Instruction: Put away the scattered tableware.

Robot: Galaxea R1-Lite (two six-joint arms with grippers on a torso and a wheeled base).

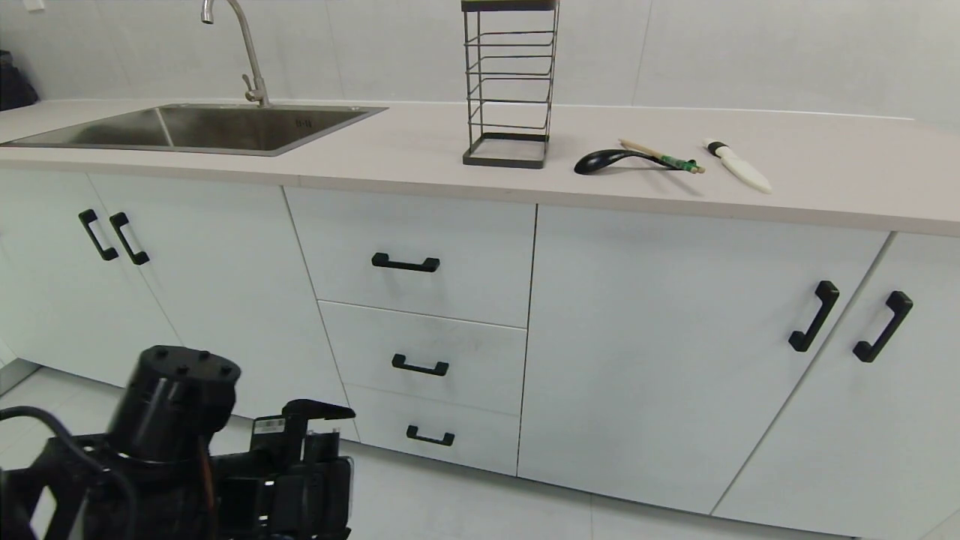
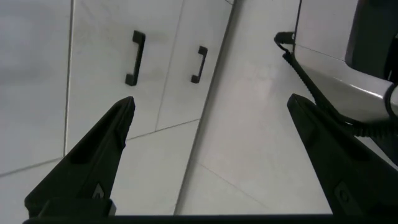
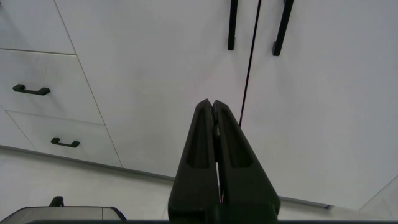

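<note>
Lying scattered on the countertop, all at three o'clock from the wire rack: black spoon, chopsticks and white knife.

Nearest the rack, the spoon, with bowl toward nine o'clock and handle arched away toward three o'clock. Crossing that handle's far end, the chopsticks, laid as a pair from ten o'clock to four o'clock, with a green band near the four o'clock tips; seemingly touching the spoon there, though hard to tell. Just beside them at three o'clock and apart, the knife, with a black collar at the eleven o'clock end and pale blade aimed at five o'clock.

Standing upright near the counter's middle, the rack, dark and open-sided. Well apart at nine o'clock from it, the sink, sunk into the counter, with the faucet at its twelve o'clock edge.

Below the counter at six o'clock from the rack, three stacked drawers with black handles, flanked by cabinet doors at three and nine o'clock.

Hanging low before the cabinets, the left gripper, spread wide and holding nothing, with drawer handles and pale floor beyond. Likewise low and facing the cabinet fronts, the right gripper, pinched fully together with nothing between.
</note>
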